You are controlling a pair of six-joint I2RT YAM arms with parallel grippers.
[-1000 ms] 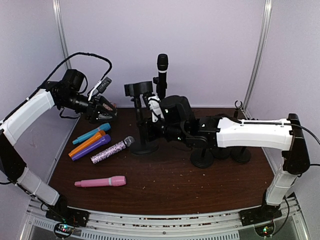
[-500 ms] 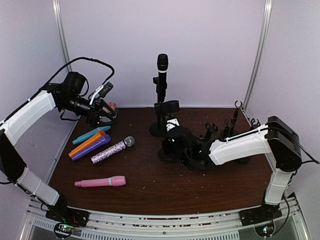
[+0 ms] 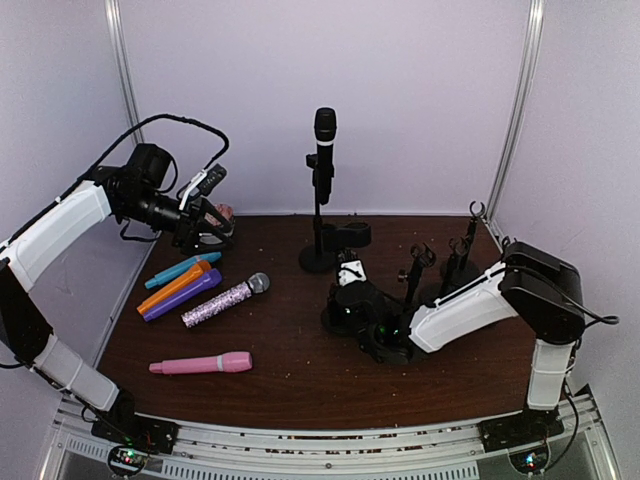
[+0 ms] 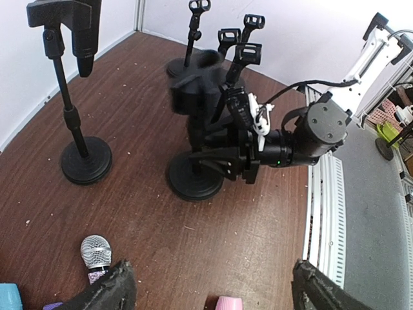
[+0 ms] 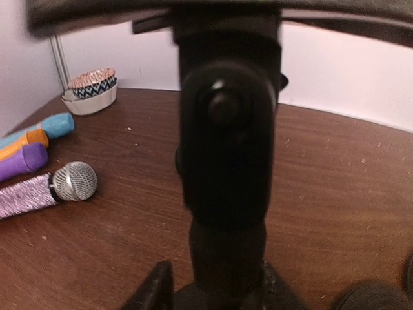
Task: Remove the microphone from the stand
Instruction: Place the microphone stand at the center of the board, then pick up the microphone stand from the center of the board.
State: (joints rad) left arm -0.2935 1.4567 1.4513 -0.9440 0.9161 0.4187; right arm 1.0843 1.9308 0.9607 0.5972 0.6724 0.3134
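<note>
Black microphone [image 3: 325, 150] stands upright in the clip of its stand [image 3: 319, 262] at the back centre of the desk [image 3: 300, 390]. Its long axis is vertical, with the mesh head pointing straight up and the tail pointing down at the stand's round base. Neither arm touches it. Just in front of it and slightly to the right is a second stand [image 4: 193, 182] with a dark horizontal piece on top, too blurred to identify. The right end effector [image 4: 219, 160] reaches in low from the right, and its fingers are opening on either side of this second stand's post, close above the base. More stands with bare clips [image 3: 470, 235] cluster at the right rear. The left end effector [image 4: 213, 294] hangs in the air over the desk's back left corner with its fingers spread wide and nothing between them. Below it, lying flat on the left half of the desk, are a blue handle [image 3: 182, 268], an orange one [image 3: 172, 287], a purple one [image 3: 182, 295], a glitter-handled microphone [image 3: 225, 298] and, nearer the front edge, a pink microphone [image 3: 203, 364]. A small patterned bowl [image 5: 93, 84] sits in the far left corner.
</note>
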